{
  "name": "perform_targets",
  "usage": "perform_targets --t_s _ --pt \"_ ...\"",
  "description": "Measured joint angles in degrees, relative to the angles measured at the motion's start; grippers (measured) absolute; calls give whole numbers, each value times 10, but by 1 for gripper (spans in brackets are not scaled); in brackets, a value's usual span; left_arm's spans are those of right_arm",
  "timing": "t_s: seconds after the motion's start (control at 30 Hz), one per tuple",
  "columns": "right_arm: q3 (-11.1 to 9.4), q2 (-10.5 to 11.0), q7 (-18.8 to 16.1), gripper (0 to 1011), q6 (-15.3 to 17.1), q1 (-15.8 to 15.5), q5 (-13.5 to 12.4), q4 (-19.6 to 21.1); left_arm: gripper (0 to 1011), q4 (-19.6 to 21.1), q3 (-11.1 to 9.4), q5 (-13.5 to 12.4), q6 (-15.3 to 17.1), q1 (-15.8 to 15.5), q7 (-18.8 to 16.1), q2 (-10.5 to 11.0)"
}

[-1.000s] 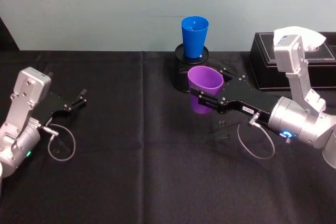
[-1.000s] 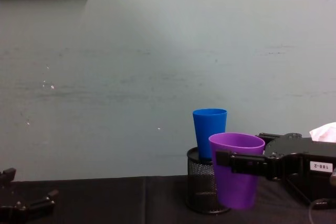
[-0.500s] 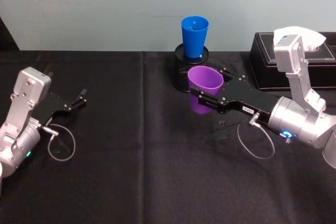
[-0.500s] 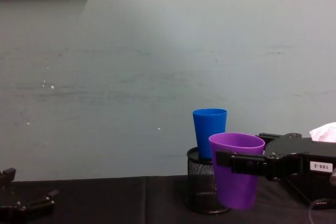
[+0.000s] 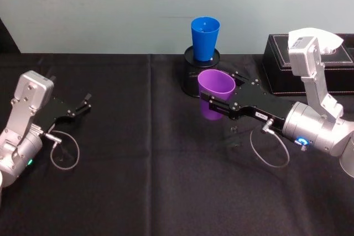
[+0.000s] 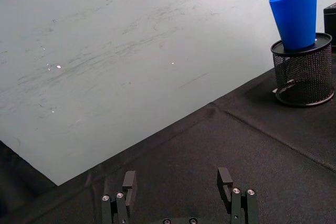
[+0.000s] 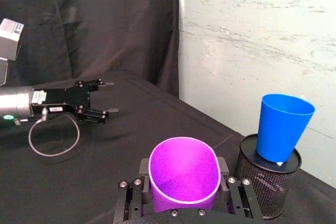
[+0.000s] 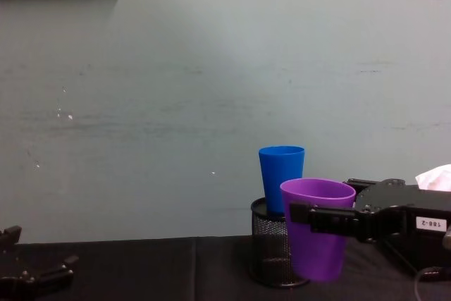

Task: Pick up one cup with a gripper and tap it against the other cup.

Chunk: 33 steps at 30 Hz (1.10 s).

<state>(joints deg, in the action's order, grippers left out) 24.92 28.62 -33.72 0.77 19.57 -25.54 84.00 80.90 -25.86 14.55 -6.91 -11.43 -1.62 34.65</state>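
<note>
- Head view: the right gripper (image 5: 220, 99) has its jaws clamped on the purple cup (image 5: 213, 85), one finger on each side just under the rim. The cup is upright with its mouth open to the ceiling. It hangs just in front of the mesh pen holder (image 5: 189, 73), where the blue cup (image 5: 205, 38) stands upright. The two cups are near each other but apart. The left gripper (image 5: 87, 103) rests parked on the black table (image 5: 155, 181), well apart from both.
- Left wrist view: the left gripper's jaws stand wide with nothing between them. The blue cup stands on the holder's flat, closed top, so it is probably only resting there, and a hard knock could tip it.
- Right wrist view: the purple cup sits square between the fingers, rim level. The blue cup lies ahead and to one side, with a clear gap between the walls. A good tap would carry the purple cup straight toward that blue wall, slowly, stopping at first contact.
- Chest view: the purple cup's base looks lifted clear of the cloth, and its rim sits lower than the blue rim, overlapping the holder's height. I judge it should rise a little first, so that plastic meets plastic above the mesh, not the holder. The grip should hold steady without squeezing harder, since the tapered wall could slip downward.
</note>
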Motion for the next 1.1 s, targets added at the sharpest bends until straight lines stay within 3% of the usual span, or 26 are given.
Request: perform_targets --t_s 1.1 --pt "0 0 0 728 0 0 0 0 1005 0 0 0 0 0 0 0"
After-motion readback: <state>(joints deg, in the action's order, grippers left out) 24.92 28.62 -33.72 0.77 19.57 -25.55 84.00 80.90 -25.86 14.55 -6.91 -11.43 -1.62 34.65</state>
